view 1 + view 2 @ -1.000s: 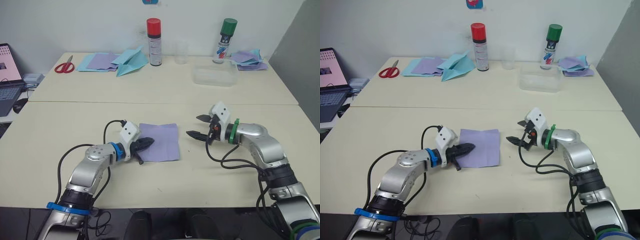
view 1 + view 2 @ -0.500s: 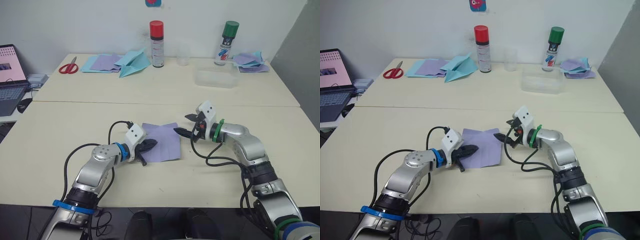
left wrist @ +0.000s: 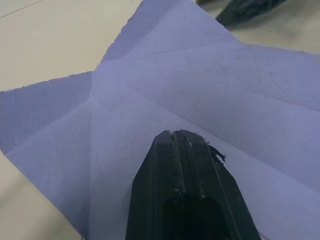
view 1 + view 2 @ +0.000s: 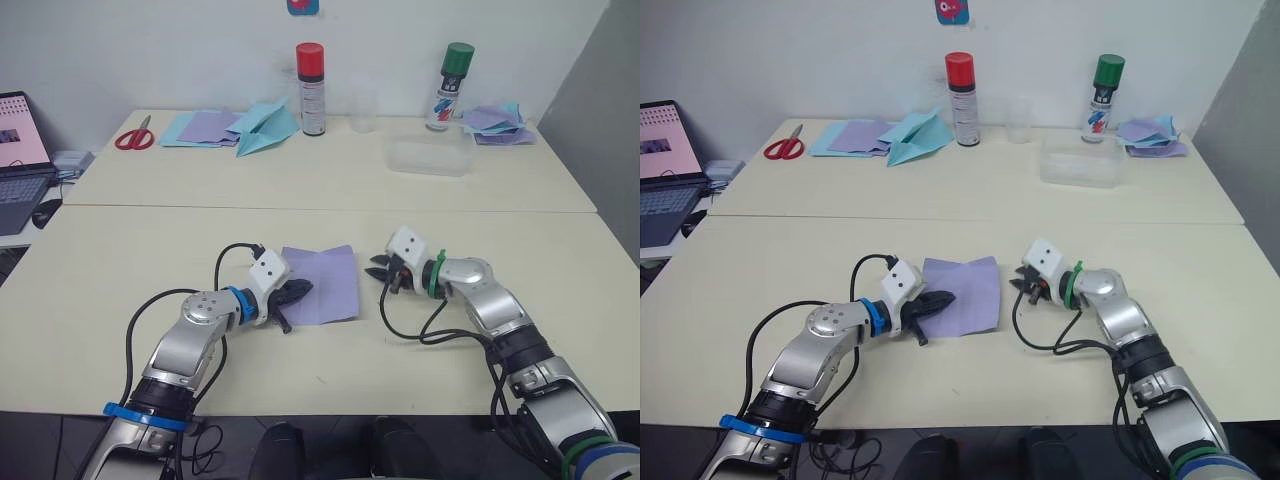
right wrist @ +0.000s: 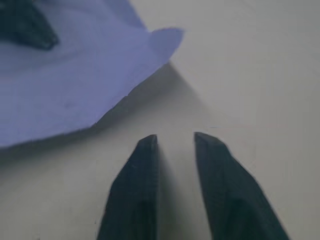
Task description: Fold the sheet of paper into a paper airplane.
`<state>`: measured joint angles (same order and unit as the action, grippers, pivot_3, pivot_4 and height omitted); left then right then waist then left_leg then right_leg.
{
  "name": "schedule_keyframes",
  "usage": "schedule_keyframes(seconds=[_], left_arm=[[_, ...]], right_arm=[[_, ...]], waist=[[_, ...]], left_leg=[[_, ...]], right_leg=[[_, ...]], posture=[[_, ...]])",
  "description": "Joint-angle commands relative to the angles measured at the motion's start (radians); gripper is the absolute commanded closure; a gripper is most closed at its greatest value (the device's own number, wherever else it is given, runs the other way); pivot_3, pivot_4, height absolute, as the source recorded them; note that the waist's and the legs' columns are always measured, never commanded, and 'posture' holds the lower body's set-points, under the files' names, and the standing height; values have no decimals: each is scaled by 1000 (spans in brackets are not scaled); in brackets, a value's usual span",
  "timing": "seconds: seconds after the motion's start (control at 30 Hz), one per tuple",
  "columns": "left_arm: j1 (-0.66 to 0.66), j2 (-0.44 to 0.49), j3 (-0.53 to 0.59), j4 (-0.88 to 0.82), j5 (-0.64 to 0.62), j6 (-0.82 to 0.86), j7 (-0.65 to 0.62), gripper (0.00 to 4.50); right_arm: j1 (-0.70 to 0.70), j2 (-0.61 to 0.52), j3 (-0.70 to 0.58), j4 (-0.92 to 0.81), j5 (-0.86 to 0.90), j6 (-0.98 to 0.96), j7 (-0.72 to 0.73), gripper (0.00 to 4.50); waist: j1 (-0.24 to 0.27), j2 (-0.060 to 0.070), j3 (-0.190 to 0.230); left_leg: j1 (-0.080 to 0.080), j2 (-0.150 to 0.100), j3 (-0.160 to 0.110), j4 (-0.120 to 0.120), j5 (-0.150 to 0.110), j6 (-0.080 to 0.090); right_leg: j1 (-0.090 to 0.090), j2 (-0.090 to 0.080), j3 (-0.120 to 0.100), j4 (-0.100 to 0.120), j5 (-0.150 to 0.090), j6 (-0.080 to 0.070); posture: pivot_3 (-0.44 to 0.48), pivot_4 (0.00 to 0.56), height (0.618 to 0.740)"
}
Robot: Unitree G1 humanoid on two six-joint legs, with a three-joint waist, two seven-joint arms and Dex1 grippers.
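The creased sheet of paper [image 4: 322,284] is pinned flat on the table [image 4: 420,370] by the closed left end effector [image 4: 296,292], while its right edge is approached by the narrowly parted right end effector [image 4: 377,273], so an edge pinch is judged next.

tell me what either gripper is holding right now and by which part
Nothing is gripped. The left gripper is shut, pressing its tips on the sheet of paper near its left edge. The right gripper is open beside the sheet's right edge.

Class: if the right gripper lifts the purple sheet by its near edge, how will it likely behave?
The sheet of paper looks thin and creased, so it would probably droop and weigh little. Its edge near the right gripper curls up, so it may slide unless the left gripper pins it.
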<state>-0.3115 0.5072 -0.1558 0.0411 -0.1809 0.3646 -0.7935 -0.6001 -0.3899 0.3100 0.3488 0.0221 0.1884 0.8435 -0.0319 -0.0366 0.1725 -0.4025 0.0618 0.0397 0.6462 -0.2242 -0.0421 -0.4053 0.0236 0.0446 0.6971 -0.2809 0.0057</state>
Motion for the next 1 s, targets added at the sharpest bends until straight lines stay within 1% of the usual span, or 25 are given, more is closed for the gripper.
schedule_keyframes(seconds=[0.03, 0.23, 0.47, 0.63, 0.77, 1.0], left_arm=[[23, 2, -25, 20, 19, 23, -9, 4500], [34, 5, -17, 4, 14, 45, -8, 4500], [66, 36, -16, -20, 19, 63, -19, 4500], [90, 54, -10, -44, 14, 75, -21, 4500], [99, 63, 0, -54, 12, 85, -16, 4500], [114, 79, 28, -71, 16, 109, 4, 4500]], right_arm=[[16, 35, 14, -56, 29, -5, 51, 4477], [66, 141, -43, -200, 152, 189, 32, 4477], [46, 210, -98, -243, 236, 269, 3, 4477], [11, 254, -48, -161, 173, 236, -34, 4477], [-20, 291, -13, -61, 125, 173, -51, 4477], [-52, 347, 27, 69, 68, 63, -41, 4477]], waist=[[0, 0, 0], [1, 0, 0], [0, 0, 0], [-3, 0, -1], [-4, 0, -1], [-10, 0, -1]], left_leg=[[0, 0, 0, 0, 0, 0], [1, 1, -1, 0, 0, 0], [1, 1, 0, 0, 0, 0], [2, 1, 0, -1, 0, 0], [2, 1, -1, -2, 0, 0], [2, 2, -1, -2, 0, 0]], right_leg=[[0, 0, 0, 0, 0, 0], [1, -1, -1, 0, 0, 0], [1, -1, 0, 0, 0, 0], [1, -1, 0, 0, 0, 0], [1, 0, -1, 0, -1, -2], [0, 0, -1, 0, -2, -2]], posture=[[0, 150, 740], [0, 150, 740], [0, 150, 740], [0, 150, 740], [0, 150, 740], [0, 150, 740]])
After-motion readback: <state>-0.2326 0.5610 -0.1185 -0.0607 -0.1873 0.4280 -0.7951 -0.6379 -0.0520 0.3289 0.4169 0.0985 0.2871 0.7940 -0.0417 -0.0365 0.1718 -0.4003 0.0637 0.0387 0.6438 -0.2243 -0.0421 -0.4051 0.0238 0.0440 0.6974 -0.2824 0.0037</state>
